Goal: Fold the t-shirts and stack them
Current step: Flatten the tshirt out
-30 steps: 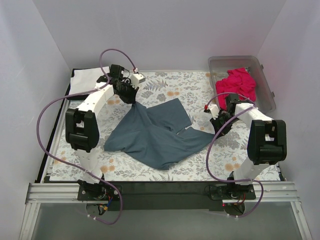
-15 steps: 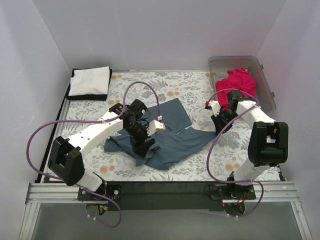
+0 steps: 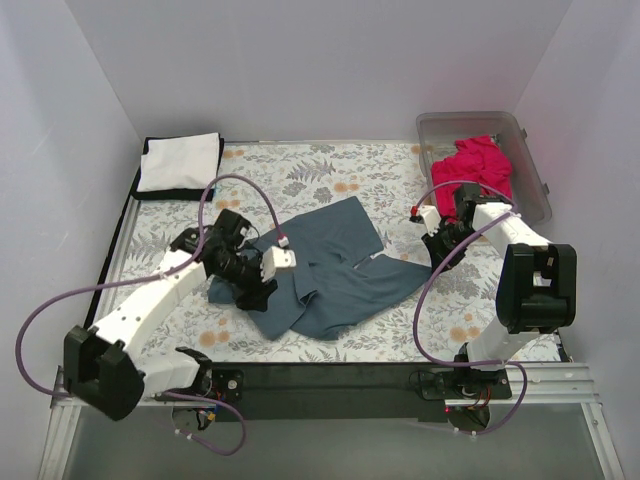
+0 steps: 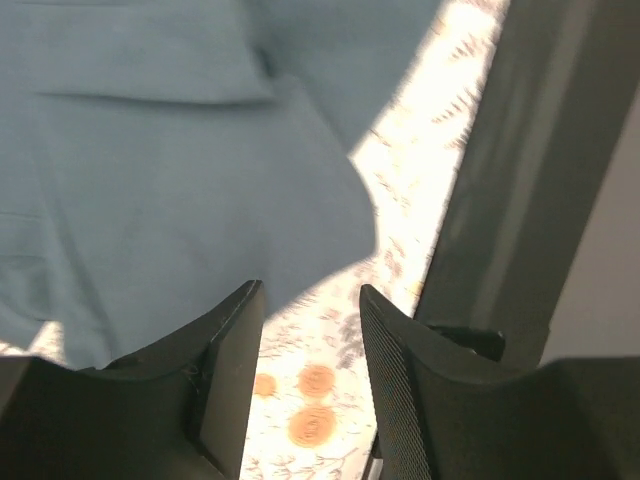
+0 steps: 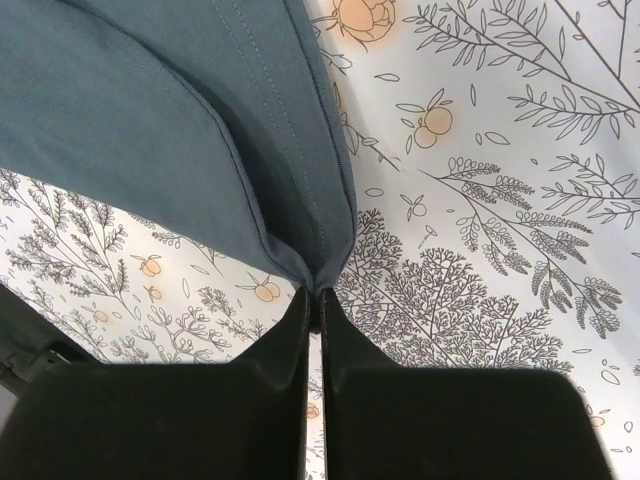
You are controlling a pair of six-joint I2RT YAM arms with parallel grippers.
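Far right of the dark slate-blue t-shirt, a clear plastic bin is seen holding a crumpled magenta-pink t-shirt. Far left of it, a white t-shirt is stacked on a black t-shirt — both folded into rectangles. The slate-blue shirt is spread rumpled, soft and matte, on the floral cloth, which is seen uncovered beyond it. Its right hem corner is pinched by the right gripper; the left gripper is held over its left edge — fingers parted, nothing between.
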